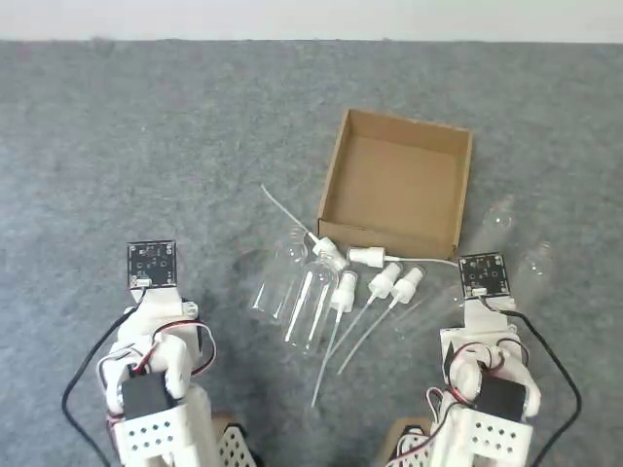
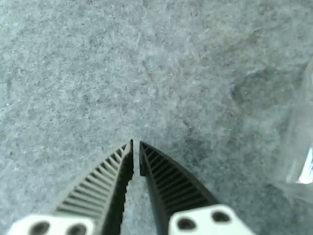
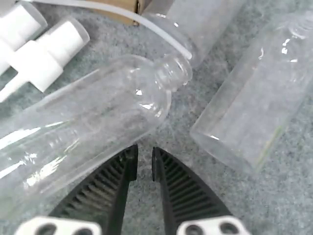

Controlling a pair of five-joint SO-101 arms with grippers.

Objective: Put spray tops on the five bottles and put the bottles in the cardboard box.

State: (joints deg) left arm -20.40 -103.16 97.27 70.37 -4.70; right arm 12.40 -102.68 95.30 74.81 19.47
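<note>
Left gripper and right gripper near table front edge, jaws almost together, empty. Bottles and spray tops lie loose mid-table, just before box. Next, likely: open jaws wide, grip bottle across body; round plastic may roll.

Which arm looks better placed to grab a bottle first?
Probably the right. The right hand sits close to a clear bottle lying on the carpet; the left hand points at mostly bare carpet.
</note>
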